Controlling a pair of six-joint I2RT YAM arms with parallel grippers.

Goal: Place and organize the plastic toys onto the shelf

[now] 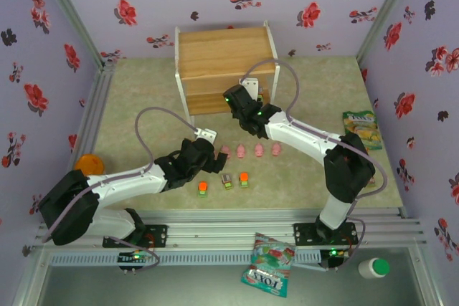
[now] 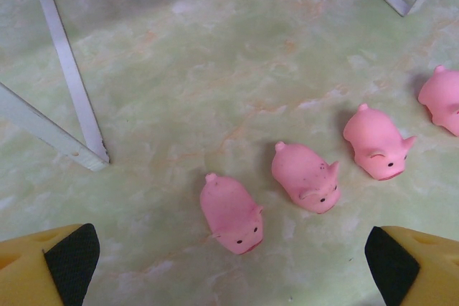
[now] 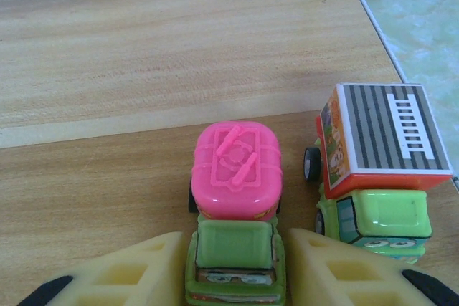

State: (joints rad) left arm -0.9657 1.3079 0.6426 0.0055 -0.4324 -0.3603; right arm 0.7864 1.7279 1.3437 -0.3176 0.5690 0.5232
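Fingers of your right gripper (image 3: 237, 281) flanked the green cab of a pink-topped truck (image 3: 235, 170) on the shelf (image 3: 107, 48). You could not tell whether they pinched it or stood just clear. A grey-topped truck (image 3: 380, 141) stood just beside it. Your left gripper (image 2: 229, 266) hung wide open and empty over pigs (image 2: 231, 213) on the table (image 2: 215, 69).

Left arm (image 1: 122, 180): I have it stretched low from its base toward the middle, wrist tipped downward. The left claw (image 1: 214, 153) (image 2: 229, 266) hovers with fingers (image 2: 68, 263) spread wide.

Right arm (image 1: 301, 137): elbow raised near its base, forearm reaching far and leftward. The right claw (image 1: 232, 99) (image 3: 237, 277) slants downward, its fingers narrowly parted. I cannot tell whether they grip.
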